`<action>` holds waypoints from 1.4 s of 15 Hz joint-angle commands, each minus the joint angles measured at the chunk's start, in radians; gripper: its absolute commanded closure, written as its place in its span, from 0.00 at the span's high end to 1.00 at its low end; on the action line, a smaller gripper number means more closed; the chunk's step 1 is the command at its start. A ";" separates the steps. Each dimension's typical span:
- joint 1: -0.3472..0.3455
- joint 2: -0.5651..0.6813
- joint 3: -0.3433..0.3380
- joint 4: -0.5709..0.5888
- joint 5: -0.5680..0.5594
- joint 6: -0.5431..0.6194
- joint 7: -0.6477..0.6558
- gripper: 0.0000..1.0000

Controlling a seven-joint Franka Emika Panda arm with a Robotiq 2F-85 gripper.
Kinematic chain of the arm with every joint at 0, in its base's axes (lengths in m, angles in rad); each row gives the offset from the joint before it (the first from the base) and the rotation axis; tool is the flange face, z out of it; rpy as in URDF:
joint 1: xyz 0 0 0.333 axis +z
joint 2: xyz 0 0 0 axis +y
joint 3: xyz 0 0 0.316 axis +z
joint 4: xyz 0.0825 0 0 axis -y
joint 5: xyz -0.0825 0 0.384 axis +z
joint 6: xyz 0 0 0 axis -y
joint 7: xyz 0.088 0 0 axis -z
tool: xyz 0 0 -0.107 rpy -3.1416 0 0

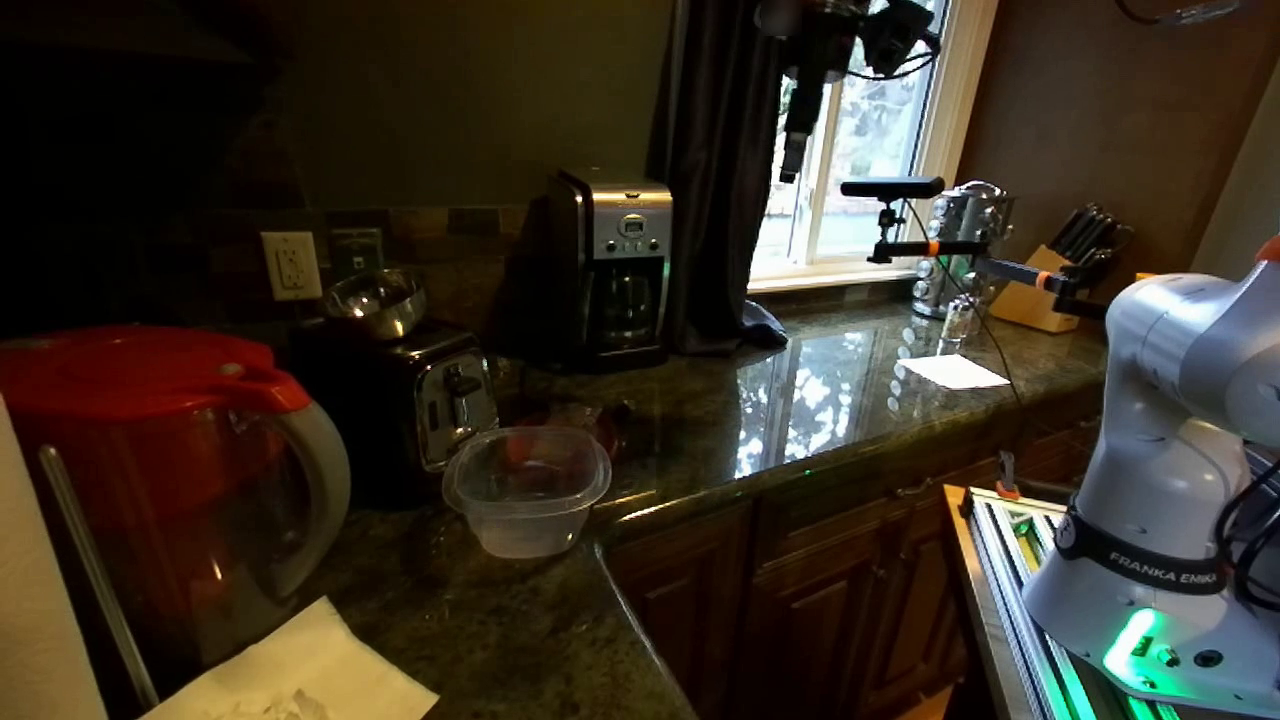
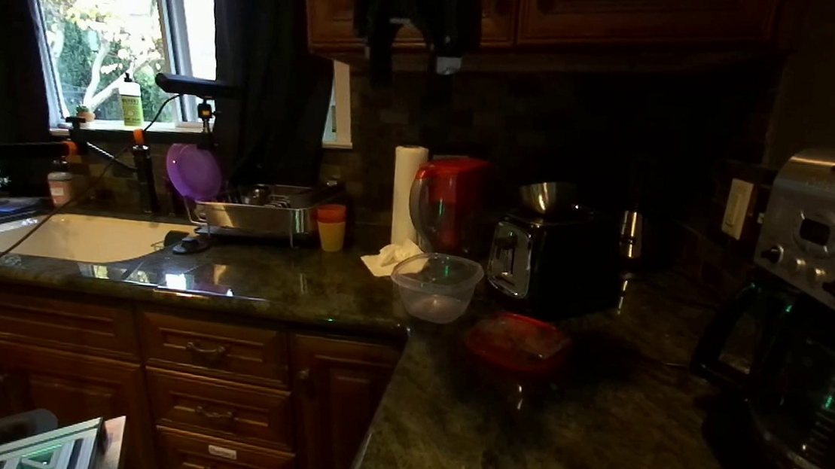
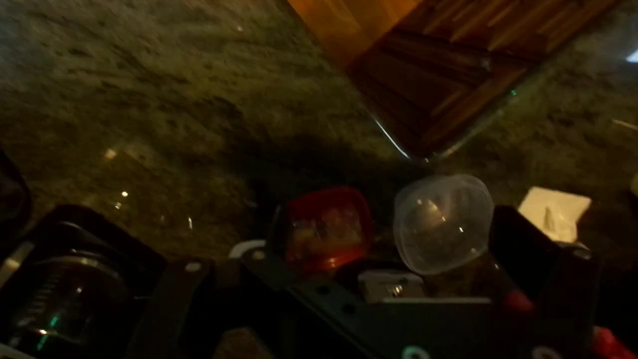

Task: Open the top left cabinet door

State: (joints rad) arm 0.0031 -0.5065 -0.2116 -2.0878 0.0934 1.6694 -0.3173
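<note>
In an exterior view, the upper cabinet has a left door (image 2: 498, 24) and a right door (image 2: 656, 13), both looking shut. Dim knobs (image 2: 544, 0) show near the seam between them. My gripper (image 2: 414, 62) hangs fingers down in front of the left door and hides part of it. Its two fingers are apart with nothing between them. I cannot tell how far it is from the door. It also shows before the window (image 1: 790, 165), high above the counter. In the wrist view my gripper (image 3: 393, 227) is open above the counter; the upper cabinet is out of view there.
Below on the counter (image 2: 567, 429) are a clear plastic bowl (image 2: 435, 289), a red-lidded container (image 2: 518, 341), a toaster (image 2: 559, 262) with a metal bowl (image 2: 548, 197) on top, a red pitcher (image 2: 458, 204) and a coffee maker (image 2: 826, 225). A camera arm (image 1: 930, 250) reaches over the counter.
</note>
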 commanded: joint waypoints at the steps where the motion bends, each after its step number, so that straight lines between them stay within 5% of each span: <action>1: 0.031 0.180 -0.003 0.209 0.222 0.006 0.065 1.00; 4: 0.048 0.257 0.000 0.308 0.403 -0.018 0.005 1.00; 5: 0.011 0.202 0.027 0.233 0.325 0.011 0.034 1.00; 8: 0.019 0.251 0.032 0.291 0.384 0.011 0.016 1.00; 11: 0.009 0.268 0.068 0.279 0.438 0.115 0.219 1.00; 19: 0.010 0.544 0.142 0.558 0.582 0.242 0.637 1.00; 21: 0.006 0.489 0.147 0.490 0.561 0.231 0.551 1.00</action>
State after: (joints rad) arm 0.0309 -0.0197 -0.0855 -1.6035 0.6541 1.9045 0.2321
